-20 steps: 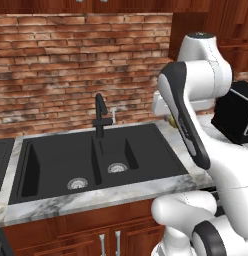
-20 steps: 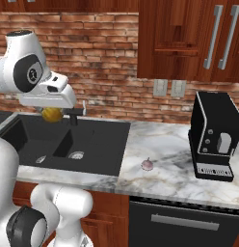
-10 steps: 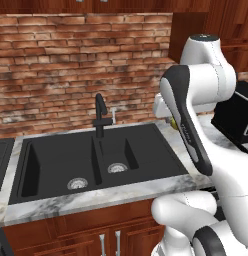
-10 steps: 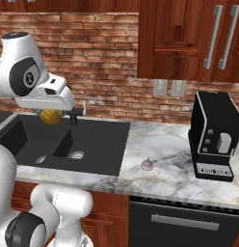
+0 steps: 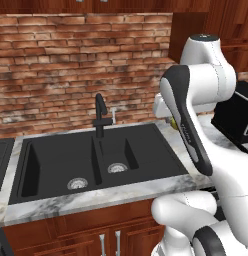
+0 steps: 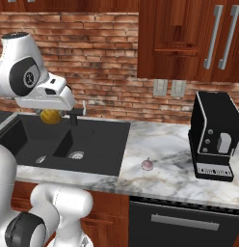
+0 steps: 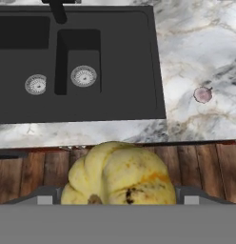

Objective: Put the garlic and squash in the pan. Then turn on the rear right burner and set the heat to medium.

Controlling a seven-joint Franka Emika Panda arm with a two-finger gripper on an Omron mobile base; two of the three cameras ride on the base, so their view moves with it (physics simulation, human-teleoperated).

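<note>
My gripper (image 6: 51, 116) is shut on the squash (image 6: 50, 116), a bright yellow lobed vegetable hanging in the air in front of the black sink (image 6: 63, 140). In the hand view the squash (image 7: 119, 174) bulges between the two fingers at the bottom. A sliver of it (image 5: 172, 120) peeks out behind the arm in the left base view. The garlic (image 6: 147, 164), a small pinkish-white bulb, lies on the marble counter to the right of the sink, and the hand view has it (image 7: 203, 94) at the right. The pan and the rear right burner are out of view.
A black faucet (image 5: 100, 112) stands behind the double sink (image 5: 91, 160). A black coffee machine (image 6: 214, 137) sits on the counter at the right, against the brick wall. Wooden cabinets hang above it, with a dishwasher front (image 6: 184, 224) below the counter.
The hand holding the squash has drifted very slightly left and down. The garlic and everything else on the counter have stayed put.
</note>
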